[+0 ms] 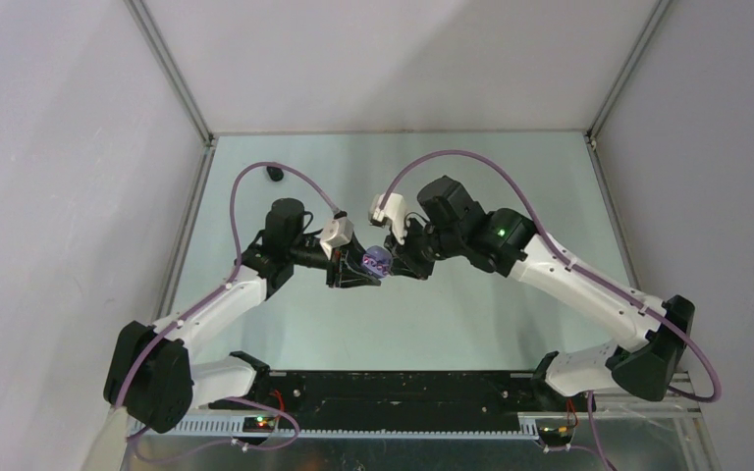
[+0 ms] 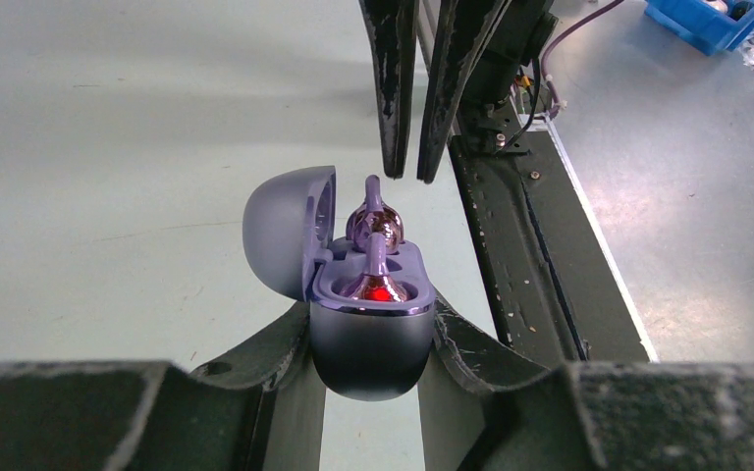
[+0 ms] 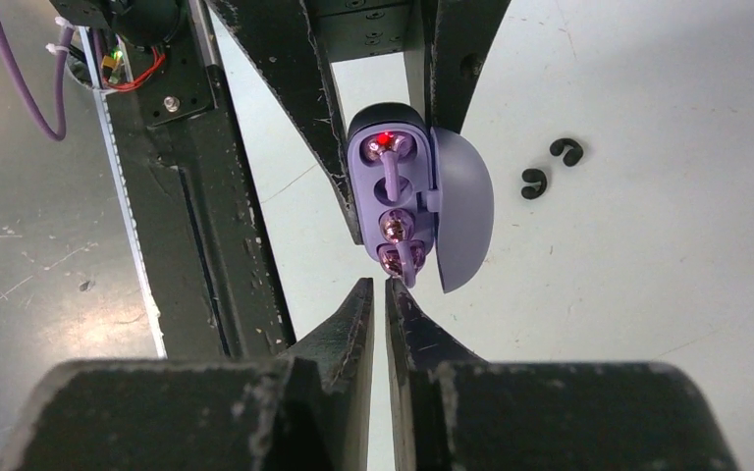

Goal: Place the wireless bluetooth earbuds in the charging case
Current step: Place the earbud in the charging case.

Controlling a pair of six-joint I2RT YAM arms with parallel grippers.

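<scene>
My left gripper (image 2: 371, 339) is shut on the lavender charging case (image 2: 368, 363) and holds it above the table with its lid (image 2: 280, 231) open. One pale purple earbud (image 2: 378, 287) sits in the near socket over a red light. The second purple earbud (image 2: 373, 218) stands higher in the far socket, its stem up. My right gripper (image 3: 380, 285) is nearly shut and empty. Its tips hover just above that far earbud (image 3: 400, 257), beside its stem. Two tiny black curled buds (image 3: 548, 167) lie on the table beyond the case.
The black base rail (image 2: 540, 245) with its wiring runs along the near table edge, well away from the case. A small black object (image 1: 275, 174) lies at the back left of the table. A blue bin (image 2: 717, 20) stands off the table.
</scene>
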